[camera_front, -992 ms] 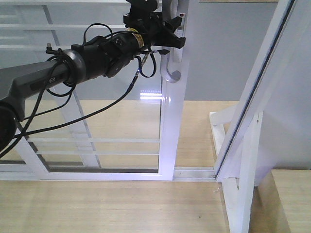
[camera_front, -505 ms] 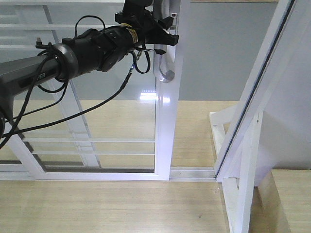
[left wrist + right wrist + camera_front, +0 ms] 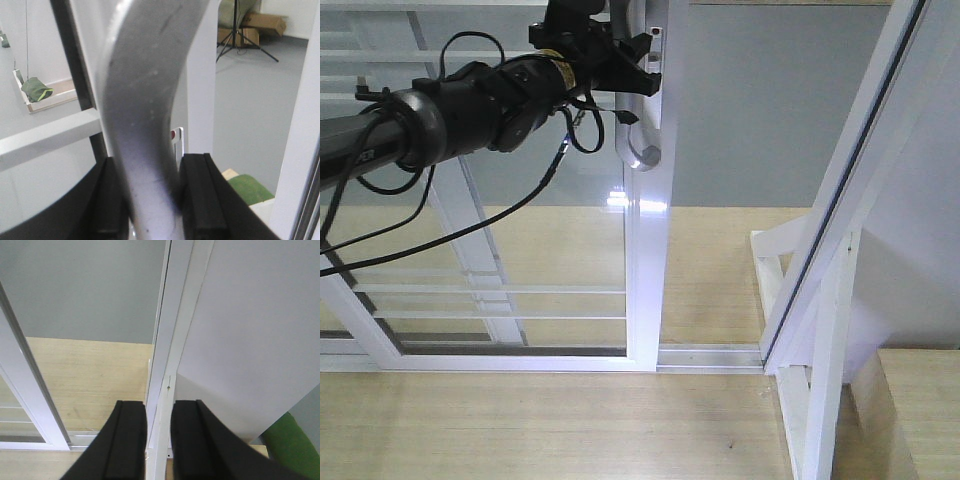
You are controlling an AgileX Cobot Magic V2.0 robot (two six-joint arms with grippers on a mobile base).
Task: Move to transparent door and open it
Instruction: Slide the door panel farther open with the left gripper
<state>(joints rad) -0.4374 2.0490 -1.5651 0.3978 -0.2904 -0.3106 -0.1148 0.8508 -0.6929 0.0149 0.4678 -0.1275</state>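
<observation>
The transparent door (image 3: 645,260) is a white-framed glass panel with thin horizontal bars, standing left of centre in the front view. Its curved silver handle (image 3: 642,150) sits on the right stile. My left gripper (image 3: 636,72) is shut on that handle on its lower part. In the left wrist view the handle (image 3: 145,100) fills the space between the two black fingers (image 3: 200,195), and the gripper (image 3: 150,200) clamps it on both sides. My right gripper (image 3: 158,440) shows only in its own wrist view, open by a narrow gap with nothing held.
A fixed white-framed panel (image 3: 840,200) leans across the right side, with its white post (image 3: 167,365) just beyond my right fingers. The floor track (image 3: 710,355) runs between door and panel. A wooden block (image 3: 910,420) sits at the lower right. A tripod (image 3: 240,30) stands in the room beyond.
The door has slid to the left with my left gripper on its handle, and the opening beside the fixed panel has widened.
</observation>
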